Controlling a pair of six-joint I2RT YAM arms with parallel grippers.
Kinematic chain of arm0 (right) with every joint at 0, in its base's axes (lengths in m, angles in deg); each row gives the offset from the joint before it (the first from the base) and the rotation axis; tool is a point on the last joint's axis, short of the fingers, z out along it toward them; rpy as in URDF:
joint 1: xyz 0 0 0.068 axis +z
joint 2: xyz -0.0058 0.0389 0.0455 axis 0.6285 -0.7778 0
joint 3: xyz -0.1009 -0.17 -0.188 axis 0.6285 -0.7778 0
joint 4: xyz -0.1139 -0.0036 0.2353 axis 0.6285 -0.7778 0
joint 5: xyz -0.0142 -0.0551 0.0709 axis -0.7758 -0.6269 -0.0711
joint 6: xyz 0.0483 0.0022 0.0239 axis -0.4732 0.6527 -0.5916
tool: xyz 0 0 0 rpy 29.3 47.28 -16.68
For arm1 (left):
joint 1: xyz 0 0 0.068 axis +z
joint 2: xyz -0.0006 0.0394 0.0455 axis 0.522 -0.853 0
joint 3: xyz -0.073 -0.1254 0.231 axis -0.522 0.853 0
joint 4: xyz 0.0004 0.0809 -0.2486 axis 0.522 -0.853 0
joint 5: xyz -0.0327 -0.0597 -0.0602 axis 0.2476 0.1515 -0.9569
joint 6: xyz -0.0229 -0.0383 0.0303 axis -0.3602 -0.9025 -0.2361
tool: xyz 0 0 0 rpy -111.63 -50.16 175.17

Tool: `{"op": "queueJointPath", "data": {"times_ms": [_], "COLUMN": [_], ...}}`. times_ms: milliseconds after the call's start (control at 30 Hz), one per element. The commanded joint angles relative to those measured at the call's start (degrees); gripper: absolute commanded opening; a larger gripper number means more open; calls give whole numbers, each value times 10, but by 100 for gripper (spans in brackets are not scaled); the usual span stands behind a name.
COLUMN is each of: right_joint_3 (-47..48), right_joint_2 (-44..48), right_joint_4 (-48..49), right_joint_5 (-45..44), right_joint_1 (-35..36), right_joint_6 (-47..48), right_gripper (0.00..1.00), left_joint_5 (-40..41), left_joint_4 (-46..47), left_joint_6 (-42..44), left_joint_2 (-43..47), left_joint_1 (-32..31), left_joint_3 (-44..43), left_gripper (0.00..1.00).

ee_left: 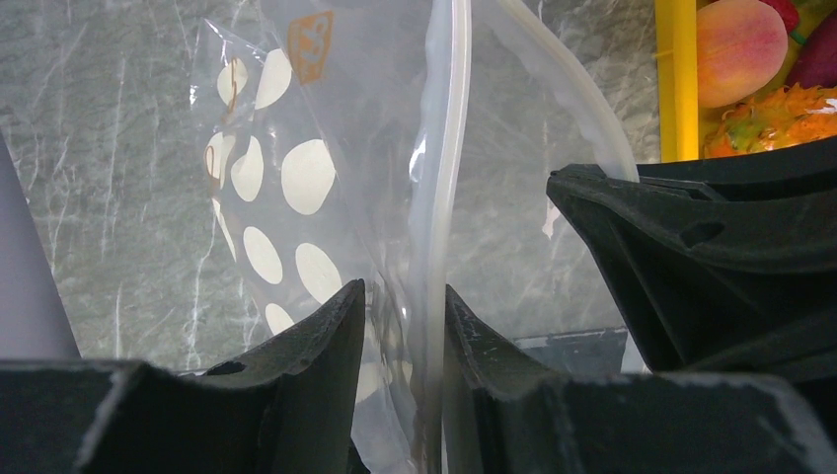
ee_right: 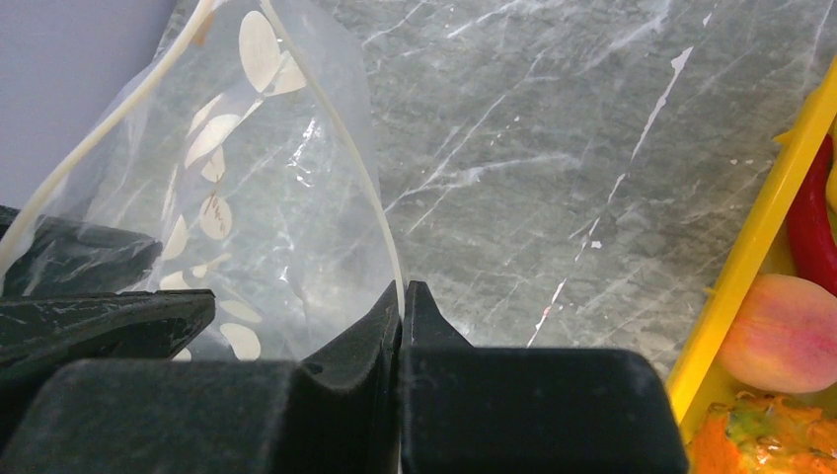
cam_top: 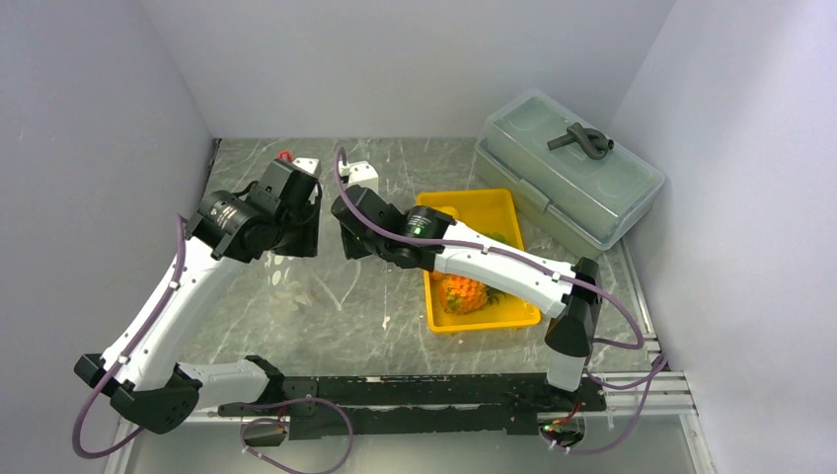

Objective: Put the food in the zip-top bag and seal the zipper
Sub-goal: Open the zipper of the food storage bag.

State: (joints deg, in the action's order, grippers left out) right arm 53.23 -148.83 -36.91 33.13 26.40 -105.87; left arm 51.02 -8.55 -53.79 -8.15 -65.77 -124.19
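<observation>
The zip-top bag (ee_left: 296, 197), clear with white dots, hangs between my two grippers left of the tray. My right gripper (ee_right: 403, 293) is shut on the zipper (ee_right: 380, 212) at the bag's mouth edge. My left gripper (ee_left: 405, 296) has its jaws a little apart, with the zipper (ee_left: 456, 148) and bag film running between them; the strip lies against the right finger. In the top view the left gripper (cam_top: 296, 219) and right gripper (cam_top: 347, 237) are close together. The pineapple (cam_top: 464, 293) lies in the yellow tray (cam_top: 484, 204). A round orange fruit (ee_right: 785, 331) and a red chili (ee_right: 809, 217) lie there too.
A big grey-green lidded box (cam_top: 568, 178) stands at the back right, just behind the tray. The tray's yellow wall (ee_right: 755, 242) is right of my right gripper. The grey marble table (cam_top: 336, 296) lies between the arms. White walls close the left, back and right.
</observation>
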Motion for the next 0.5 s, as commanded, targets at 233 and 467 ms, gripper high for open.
{"op": "queueJointPath", "data": {"times_ms": [233,467], "right_joint_3": [25,24], "right_joint_2": [6,5], "right_joint_4": [5,8], "right_joint_5": [-9,-10], "right_joint_1": [2,2], "right_joint_6": [-3,-4], "right_gripper": [0,0], "left_joint_5": [-26,-11], "left_joint_4": [32,30], "left_joint_6": [8,2], "left_joint_2": [-7,-11], "left_joint_1": [2,2], "left_joint_3": [6,22], "left_gripper": [51,50]}}
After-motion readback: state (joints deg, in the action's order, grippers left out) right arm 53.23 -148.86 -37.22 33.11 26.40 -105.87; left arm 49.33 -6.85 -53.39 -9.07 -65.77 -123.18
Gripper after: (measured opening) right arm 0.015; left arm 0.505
